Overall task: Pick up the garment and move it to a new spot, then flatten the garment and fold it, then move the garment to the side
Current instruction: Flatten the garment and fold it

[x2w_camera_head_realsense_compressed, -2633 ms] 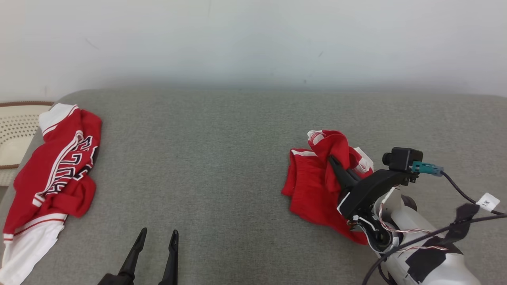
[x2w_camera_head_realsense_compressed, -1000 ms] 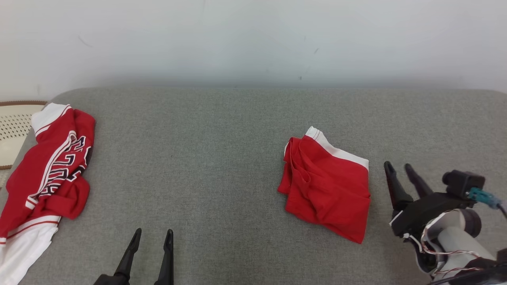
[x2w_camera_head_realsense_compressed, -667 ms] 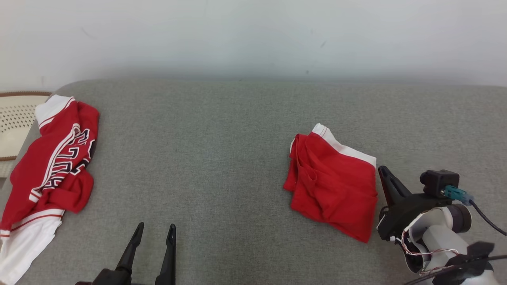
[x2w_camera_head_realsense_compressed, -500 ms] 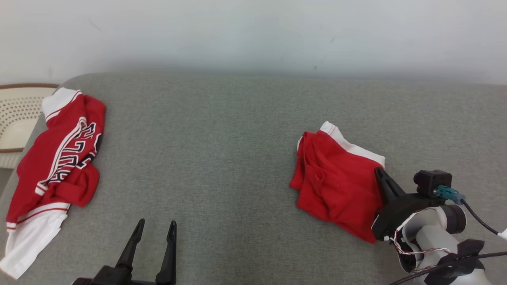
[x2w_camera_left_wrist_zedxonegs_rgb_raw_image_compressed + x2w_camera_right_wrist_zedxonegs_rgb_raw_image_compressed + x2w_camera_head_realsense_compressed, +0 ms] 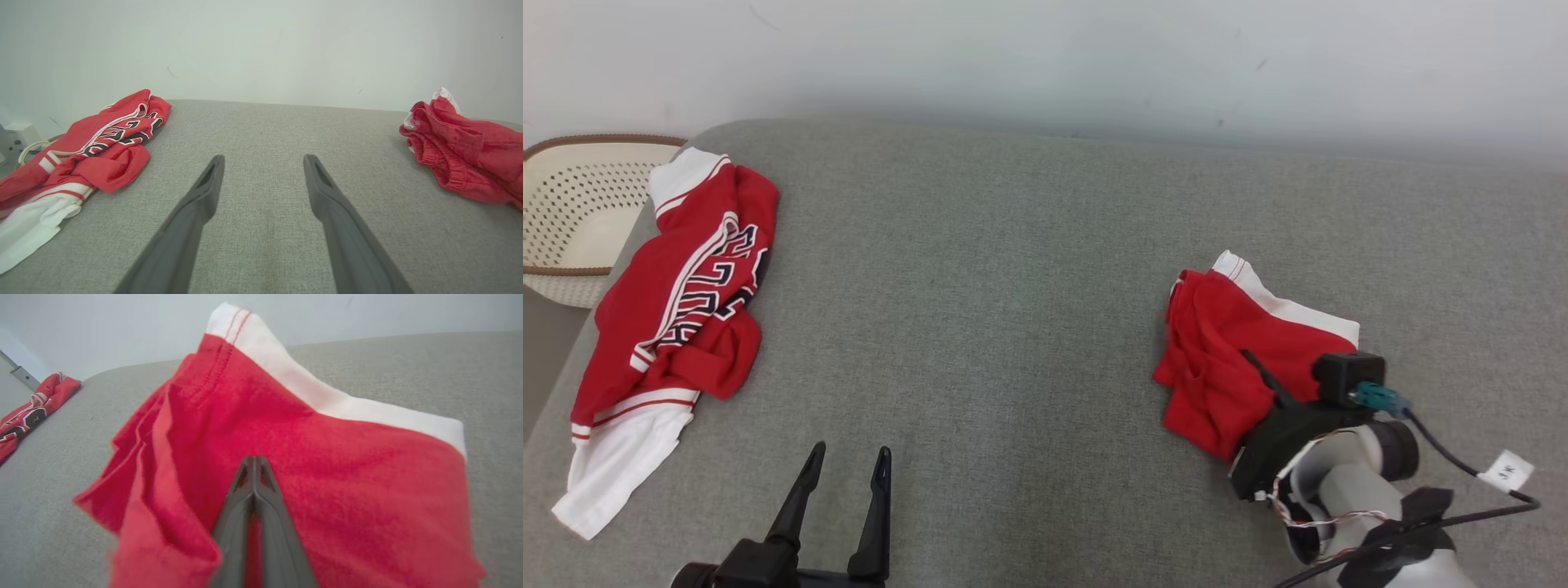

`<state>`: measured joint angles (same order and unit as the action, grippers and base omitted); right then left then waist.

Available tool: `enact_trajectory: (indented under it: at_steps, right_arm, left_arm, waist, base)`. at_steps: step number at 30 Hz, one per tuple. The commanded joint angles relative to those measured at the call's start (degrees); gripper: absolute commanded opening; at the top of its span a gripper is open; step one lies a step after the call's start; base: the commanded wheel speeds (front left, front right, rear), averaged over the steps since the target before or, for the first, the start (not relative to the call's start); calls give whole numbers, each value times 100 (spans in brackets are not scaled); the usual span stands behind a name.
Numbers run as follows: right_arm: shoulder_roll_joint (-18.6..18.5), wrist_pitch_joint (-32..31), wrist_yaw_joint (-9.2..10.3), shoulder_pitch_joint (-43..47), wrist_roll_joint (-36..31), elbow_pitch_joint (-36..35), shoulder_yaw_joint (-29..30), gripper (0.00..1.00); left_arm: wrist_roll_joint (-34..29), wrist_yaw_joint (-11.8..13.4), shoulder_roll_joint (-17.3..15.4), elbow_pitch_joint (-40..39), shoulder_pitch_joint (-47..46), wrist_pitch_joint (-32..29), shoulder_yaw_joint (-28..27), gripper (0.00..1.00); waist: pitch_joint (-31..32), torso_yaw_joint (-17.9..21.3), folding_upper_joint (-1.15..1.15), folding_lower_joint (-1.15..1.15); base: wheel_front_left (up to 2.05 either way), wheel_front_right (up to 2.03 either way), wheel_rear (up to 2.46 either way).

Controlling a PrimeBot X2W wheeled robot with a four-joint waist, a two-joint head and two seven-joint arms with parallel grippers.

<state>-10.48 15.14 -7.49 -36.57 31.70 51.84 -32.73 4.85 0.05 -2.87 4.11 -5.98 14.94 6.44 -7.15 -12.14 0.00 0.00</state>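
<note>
- now, head view: two pieces of clothing lie well apart on one grey woven fabric cushion (image 5: 1013, 310).
- one pair of crumpled red fabric shorts with a white hem band (image 5: 1233, 343) is on the cushion's right side; one rumpled red jersey with white trim and black lettering (image 5: 678, 302) is at its left edge.
- one cream perforated plastic basket with a brown rim (image 5: 564, 196) stands beyond the jersey, off the cushion.
- two grippers show: the left gripper (image 5: 850, 451) hovers low at the near edge with its two dark fingers apart and nothing between them; the right gripper (image 5: 1252, 361) reaches over the near part of the shorts.
- left wrist view: the left gripper (image 5: 263, 159) has its two fingers spread wide over bare cushion (image 5: 265, 122), with the jersey (image 5: 102, 147) off to one side and the shorts (image 5: 461, 151) off to the other.
- right wrist view: the right gripper (image 5: 254, 459) has its two fingers pressed together at the tips, with nothing between them, over the red cloth of the shorts (image 5: 327, 457).
- the white band runs along the far edge, and the jersey (image 5: 28, 412) shows small at far left on the cushion (image 5: 408, 367).
</note>
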Motion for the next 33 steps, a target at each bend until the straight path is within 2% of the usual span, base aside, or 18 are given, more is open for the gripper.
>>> enact_trajectory:
  at_steps: [1,10,17,18,20,21,27,33]
  right_arm:
    - [48,13,0,-10,-20,0,-44,0]
    - [381,13,0,171,224,-255,-525,0]
    - [305,14,0,194,503,-529,-581,0]
    - [260,13,0,203,534,-610,-527,10]
    - [174,13,0,236,557,-801,-417,91]
    - [119,14,0,270,565,-882,-349,100]
    - [-308,13,0,455,485,-1270,140,100]
    - [-645,13,0,596,562,-1190,484,100]
  left_arm:
    - [15,3,-4,21,-28,15,8,100]
    - [73,46,-4,3,7,15,33,100]
    - [99,90,-4,-3,42,15,16,100]
    - [102,99,-4,-4,49,15,14,100]
    - [98,98,-4,-12,73,15,-7,100]
    - [99,107,-4,-14,91,15,-19,100]
    - [90,141,-4,-54,173,15,-86,100]
    - [52,140,-3,-85,270,15,-157,100]
  waist:
    - [2,-22,0,0]
    - [20,-101,0,0]
    - [43,-39,0,0]
    - [54,-22,0,0]
    - [86,26,0,0]
    - [102,48,0,0]
    - [237,231,0,0]
    - [379,409,0,0]
  base:
    - [0,0,0]
    - [0,0,0]
    - [0,0,0]
    - [0,0,0]
    - [0,0,0]
    - [0,0,0]
    - [0,0,0]
    - [0,0,0]
